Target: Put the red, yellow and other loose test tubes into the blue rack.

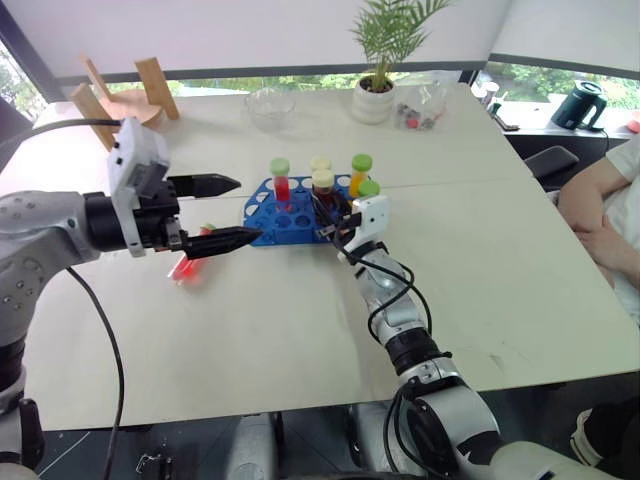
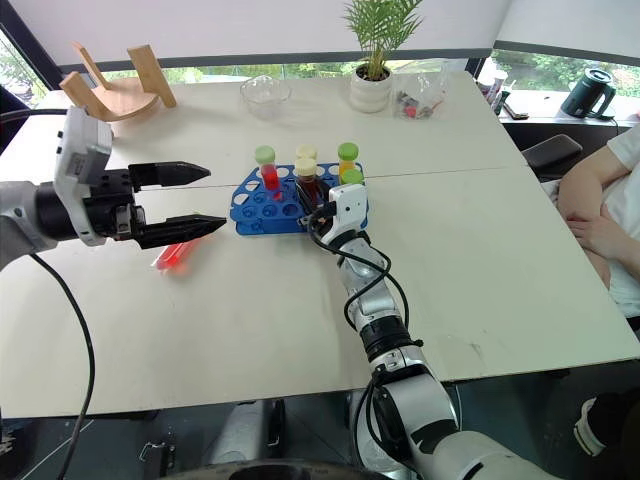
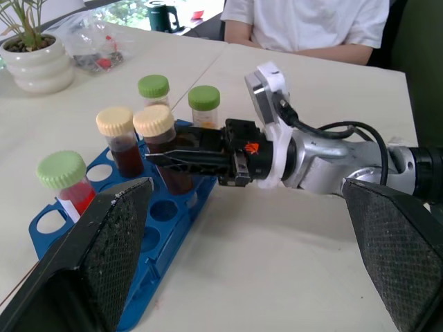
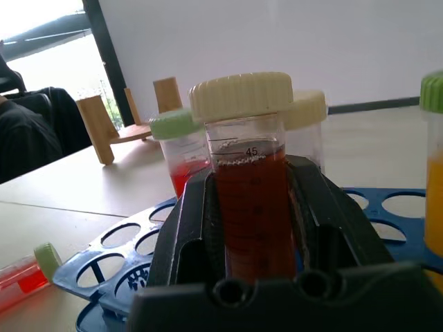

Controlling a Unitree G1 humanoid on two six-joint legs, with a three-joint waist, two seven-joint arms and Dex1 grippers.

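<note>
Right claw (image 1: 328, 222) clamps the dark red-brown tube (image 4: 250, 207) upright over the blue rack (image 1: 268, 228) at mid-desk. Keep it vertical and centre it over a free hole before you lower. Left claw (image 1: 222, 212) hovers wide (nothing held) above the loose red tube (image 2: 172, 256), lying left of the rack.

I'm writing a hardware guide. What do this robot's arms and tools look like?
Both arms are silver-grey segments with black joints and loose black cables. Each wrist carries a white block. The left tool has two long, tapered black fingers with textured pads. The right tool is black, with a small orange mark behind it.
</note>
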